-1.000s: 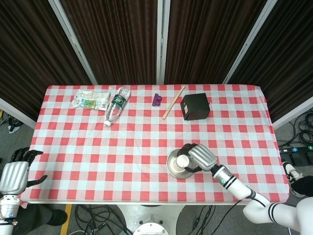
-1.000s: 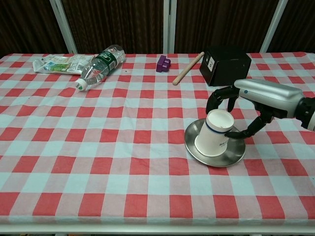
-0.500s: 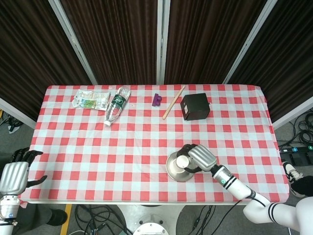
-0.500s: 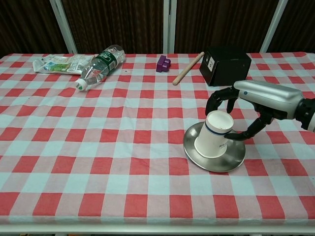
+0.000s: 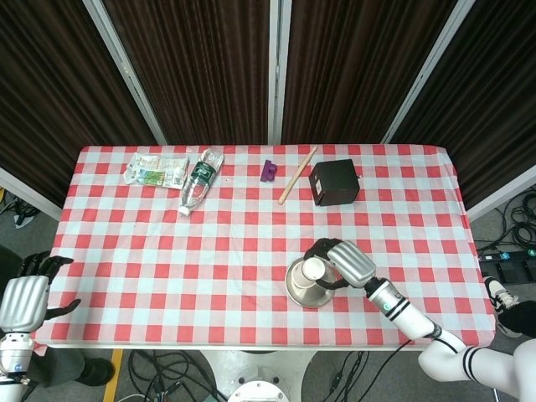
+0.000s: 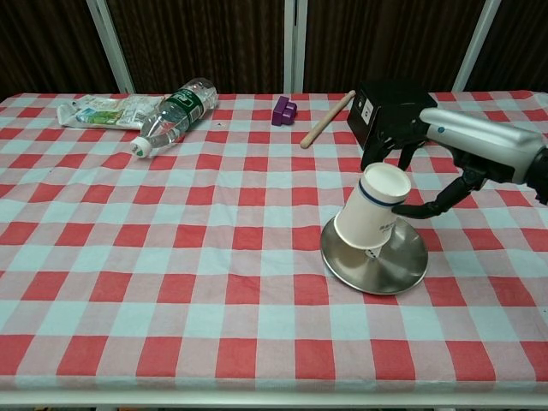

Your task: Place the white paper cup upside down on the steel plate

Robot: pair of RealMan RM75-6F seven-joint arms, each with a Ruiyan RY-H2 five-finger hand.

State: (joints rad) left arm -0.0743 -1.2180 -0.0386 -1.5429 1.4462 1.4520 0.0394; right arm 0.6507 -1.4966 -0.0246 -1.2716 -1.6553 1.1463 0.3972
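The white paper cup [image 6: 371,214] is upside down and tilted, base up and to the right, over the steel plate [image 6: 385,272] on the checked cloth. My right hand [image 6: 432,145] grips the cup near its base, fingers behind it and thumb to its right. From above, the cup [image 5: 312,269] hangs over the back left part of the plate [image 5: 296,290], with the right hand [image 5: 347,261] beside it. Whether the cup's lower rim touches the plate cannot be told. My left hand [image 5: 25,300] is off the table's left front corner, fingers apart and empty.
A black box [image 6: 390,110] stands just behind the right hand. Along the back edge lie a wooden stick [image 6: 326,119], a purple block [image 6: 283,110], a plastic bottle [image 6: 175,112] on its side and a crumpled packet [image 6: 103,110].
The right hand has lifted the cup up and slightly back, so it now tilts above the plate instead of sitting low on it. The plate has shifted a little. The left hand is still.
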